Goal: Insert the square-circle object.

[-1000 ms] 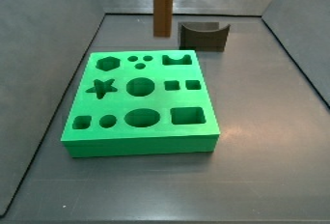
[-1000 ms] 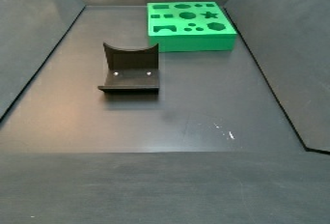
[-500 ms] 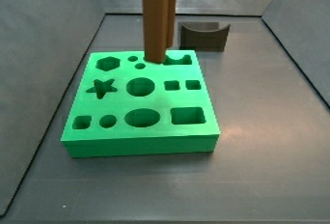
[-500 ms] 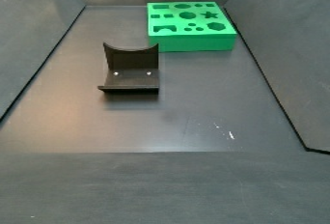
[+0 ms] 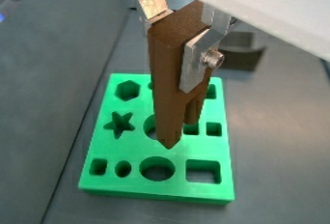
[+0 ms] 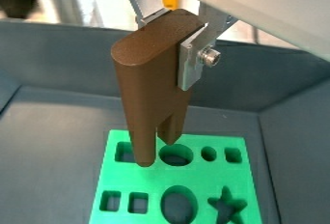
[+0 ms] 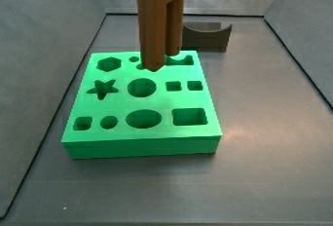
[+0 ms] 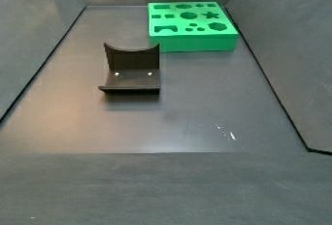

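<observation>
**A:** Status?

**B:** My gripper (image 5: 180,42) is clamped on the square-circle object (image 5: 175,83), silver fingers (image 5: 196,61) pressed flat against its upper part. I'm holding it above the green board (image 7: 208,144), over the row of small holes toward the board's 12 o'clock edge in a side view. The prong tips are still well above the board top; they don't touch.

**A:** Orientation?

**B:** Long axis vertical, prongs pointing straight down, solid end up between my pads. In a wrist view the split runs up from the bottom, with the two prongs side by side (image 6: 157,122).

**A:** What can go wrong?

**B:** Main risk is a yaw or lateral offset. The two prongs have different sections, so each has to meet its own hole. If I'm rotated or shifted, a tip lands on the green face and jams, and pushing harder would slip the piece in my pads or shove the board. Also, the block is tall and gripped high, so any tilt gets magnified at the tips.

**A:** The fixture?

**B:** The fixture (image 8: 130,69) is well clear of the board, at about 7 o'clock from it in a side view. Not a factor.
</observation>
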Robot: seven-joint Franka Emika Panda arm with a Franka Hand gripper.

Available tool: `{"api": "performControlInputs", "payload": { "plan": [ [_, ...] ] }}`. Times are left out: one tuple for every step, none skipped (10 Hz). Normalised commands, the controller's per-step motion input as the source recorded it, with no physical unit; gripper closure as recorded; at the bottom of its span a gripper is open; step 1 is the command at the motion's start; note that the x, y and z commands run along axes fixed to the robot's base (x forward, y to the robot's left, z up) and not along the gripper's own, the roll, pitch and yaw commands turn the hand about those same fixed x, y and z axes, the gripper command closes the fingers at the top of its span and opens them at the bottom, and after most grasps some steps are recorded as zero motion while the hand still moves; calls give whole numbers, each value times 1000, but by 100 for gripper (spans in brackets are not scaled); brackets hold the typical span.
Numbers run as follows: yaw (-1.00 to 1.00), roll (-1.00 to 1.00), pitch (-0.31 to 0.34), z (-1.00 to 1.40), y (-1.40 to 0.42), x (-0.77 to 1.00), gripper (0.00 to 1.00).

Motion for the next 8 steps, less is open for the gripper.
{"api": "performControlInputs", "payload": {
  "plan": [
    [-914,61,9,0,-206,0,100],
    [-883,63,10,0,-234,0,100],
    [-929,79,19,0,-186,0,100],
    [-969,114,31,0,-111,-31,100],
    [-1000,140,34,0,-31,-83,100],
    [-1000,139,36,0,-29,-83,100],
    [-1000,103,19,-97,0,-71,100],
    [-911,33,0,-380,-26,-200,100]
  ]
}}
